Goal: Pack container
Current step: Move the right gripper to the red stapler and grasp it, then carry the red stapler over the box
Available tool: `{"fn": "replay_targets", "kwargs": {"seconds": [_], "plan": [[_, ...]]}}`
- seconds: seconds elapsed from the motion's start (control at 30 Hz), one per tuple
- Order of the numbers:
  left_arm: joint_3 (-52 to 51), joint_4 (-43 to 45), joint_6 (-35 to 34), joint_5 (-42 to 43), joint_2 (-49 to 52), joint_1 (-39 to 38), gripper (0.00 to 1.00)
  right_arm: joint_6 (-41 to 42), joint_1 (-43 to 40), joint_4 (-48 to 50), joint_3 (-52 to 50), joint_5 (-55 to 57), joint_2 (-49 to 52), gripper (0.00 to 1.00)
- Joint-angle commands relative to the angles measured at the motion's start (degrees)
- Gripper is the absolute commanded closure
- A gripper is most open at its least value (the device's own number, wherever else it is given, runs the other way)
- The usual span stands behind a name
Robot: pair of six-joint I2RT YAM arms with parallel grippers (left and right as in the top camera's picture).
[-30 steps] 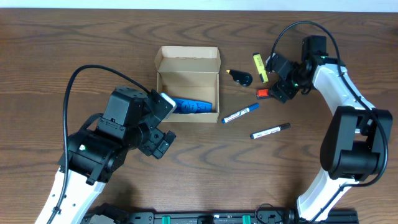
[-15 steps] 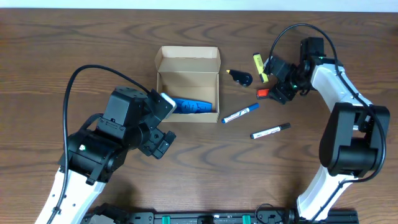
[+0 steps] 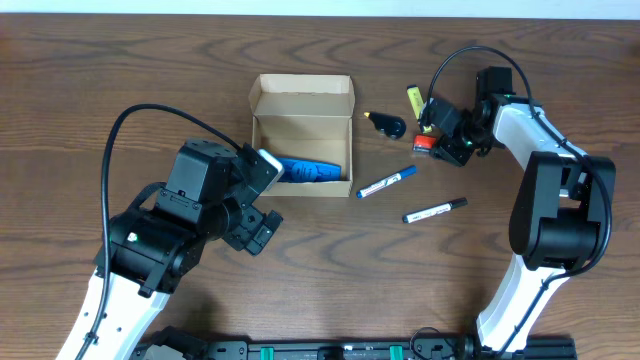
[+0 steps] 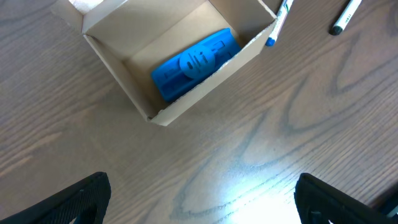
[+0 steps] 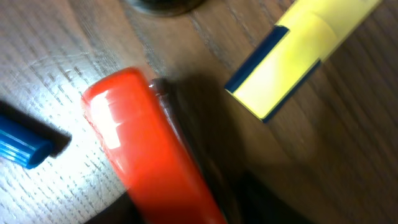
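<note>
Container [image 3: 302, 96]: open, flap back, mid-worktop [image 3: 110, 70], just ahead of the left arm. One blue item [image 3: 308, 171] lies inside against the near wall.
Left hand [image 4: 205, 200]: wide open, empty, hovering above the near edge of the container. No shift from a second ago.
Right hand [image 3: 440, 146]: has come straight down onto the red marker [image 3: 421, 147], which a second ago lay just below it. The wrist view is filled by the red barrel, with the yellow highlighter [image 5: 298, 50] just beside it. Fingers not clearly visible, so I cannot tell whether they have closed on the marker or still stand off it.
Loose items: black object [image 3: 386, 126], blue-capped marker [image 3: 387, 182] and black-capped marker [image 3: 435, 211], all outside the container.
Reading: pick of the red marker is under way. Packing is at an early stage, with one item in and several out.
Risk: highlighter close enough to be nudged.
</note>
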Motion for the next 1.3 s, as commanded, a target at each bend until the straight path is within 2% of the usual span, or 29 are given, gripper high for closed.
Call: {"fn": "replay_targets", "kwargs": {"seconds": [0.0,0.1,0.37,0.43,0.7,0.93,1.13,1.27], "plan": [[1.1,-0.2,-0.2,0.2,-0.4,0.2,0.05,0.2,-0.7,0.0,0.3,1.3,1.7,0.67],[1.1,-0.2,-0.2,0.2,-0.4,0.2,0.05,1.2,-0.7,0.0,0.3,1.4,1.7,0.73],[1.1,-0.2,-0.2,0.2,-0.4,0.2,0.05,8.3,-0.5,-1.5,0.3,1.5,1.2,0.96],[1.1,-0.2,-0.2,0.2,-0.4,0.2,0.05,9.9,-0.2,-2.8,0.4,1.2,0.0,0.99],[1.1,-0.2,-0.2,0.2,-0.4,0.2,0.05,10.7,2.6,-8.0,0.4,-7.7,-10.8,0.99],[1.1,-0.2,-0.2,0.2,-0.4,0.2,0.05,12.2,9.8,-6.0,0.4,-15.7,-21.0,0.99],[1.1,-0.2,-0.2,0.2,-0.4,0.2,0.05,12.2,20.8,-0.2,0.4,-15.7,-22.4,0.99],[1.1,-0.2,-0.2,0.2,-0.4,0.2,0.05,10.3,27.3,4.5,0.4,-10.1,-21.6,0.99]]}}
